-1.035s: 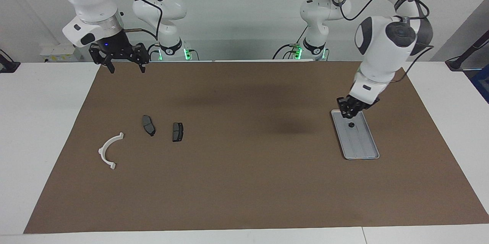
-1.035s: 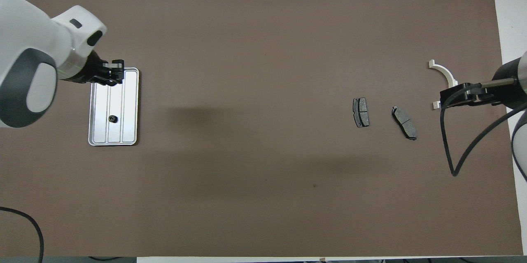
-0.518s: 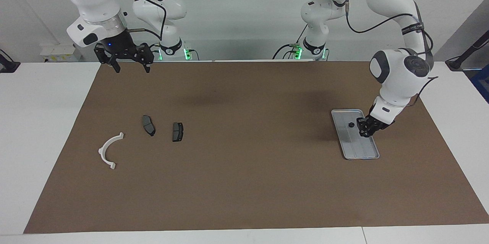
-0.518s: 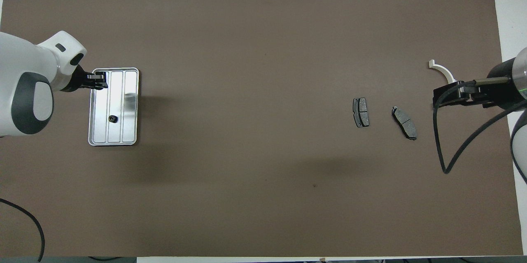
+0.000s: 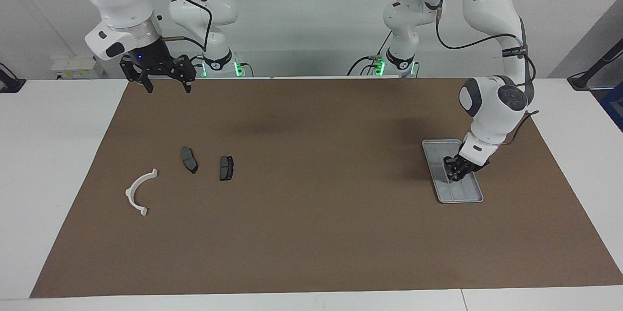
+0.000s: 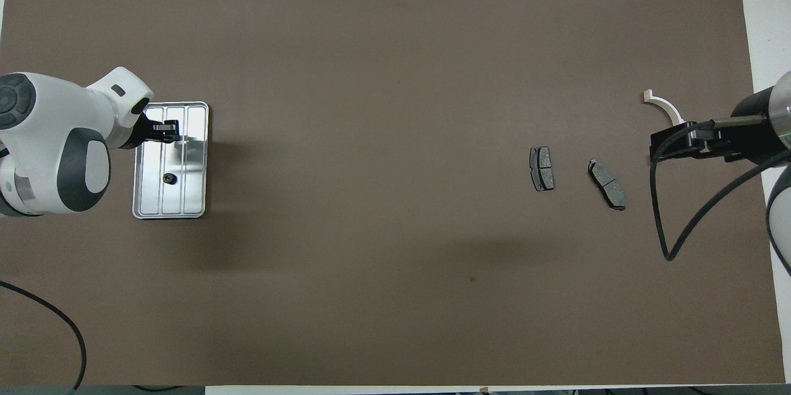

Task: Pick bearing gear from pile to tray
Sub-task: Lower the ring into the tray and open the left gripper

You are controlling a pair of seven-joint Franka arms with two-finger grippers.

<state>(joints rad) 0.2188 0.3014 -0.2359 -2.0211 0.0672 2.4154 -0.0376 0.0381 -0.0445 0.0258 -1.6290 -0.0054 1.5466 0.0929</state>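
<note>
A: Overhead view first: where is the gear?

B: A small black gear [image 6: 167, 178] lies in the tray [image 6: 196, 160], on the middle strip, toward the end nearer the robots. The tray sits on the brown mat [image 6: 383, 246] at the left arm's end of the desk.

A: And the left claw [image 5: 453, 173]?

B: Low over the tray. In the overhead view it covers the tray's farther part, clear of the gear. Its fingers look drawn close together, but I cannot tell whether they pinch anything; nothing shows between them.

A: The right claw [image 5: 165, 86]?

B: Fingers spread wide, hanging empty over the mat's edge near its own base; that arm waits. The leftover parts lie at its end: two brake pads [image 5: 189, 159] [image 5: 226, 168] side by side and a white curved bracket [image 5: 139, 191] beside them.

A: So how should this step be done well?

B: If the left claw carries a second gear, I'd judge it should go down low and flat before letting go, away from the rim and the first gear, so it does not roll. If empty, lift straight up without nudging the tray.
</note>
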